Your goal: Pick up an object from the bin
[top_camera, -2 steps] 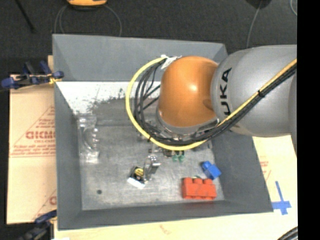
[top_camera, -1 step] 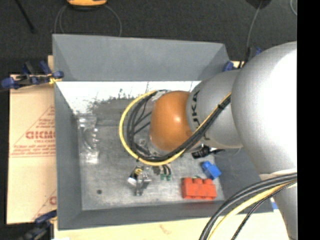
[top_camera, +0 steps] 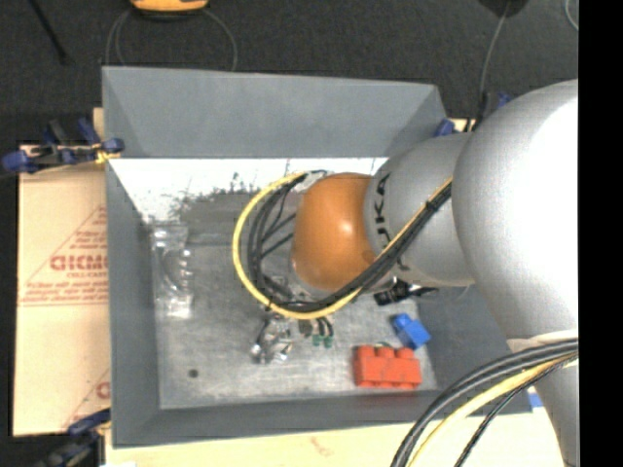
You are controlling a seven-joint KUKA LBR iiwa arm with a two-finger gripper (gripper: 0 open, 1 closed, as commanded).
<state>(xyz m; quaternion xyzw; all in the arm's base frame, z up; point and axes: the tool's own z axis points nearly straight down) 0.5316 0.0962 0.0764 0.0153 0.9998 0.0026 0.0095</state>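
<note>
A dark carpeted floor surrounds the grey metal bin (top_camera: 131, 290), whose scuffed bottom carries just a few scattered things. Nearest the gripper is a small dark-green piece (top_camera: 319, 337), low in the middle of the frame. It is tiny and dark, and its exact shape is too small to make out. Just to its left, the gripper (top_camera: 273, 344) shows as a bright metal tip down near the bin's bottom, below the robot's orange wrist cover (top_camera: 331, 230) and its loop of yellow and black cables (top_camera: 248, 227). Whether the gripper is spread or pressed together I cannot tell, and nothing is seen caught in it.

To do the pick well, I judge the gripper should be centred over one thing rather than over the bare metal beside it — and the green piece looks a poor target, being so small. Further right lies an orange-red plastic brick with a bumpy top (top_camera: 386, 367). It is flat and broad, if close to the bin's front wall, so it is probably the easiest to grip across its narrow side. Just above it sits a small blue plastic block (top_camera: 411, 331), close under the arm. At the left of the bin lies a clear plastic piece (top_camera: 173, 272), hard to read against the grey and likely slippery.
</note>
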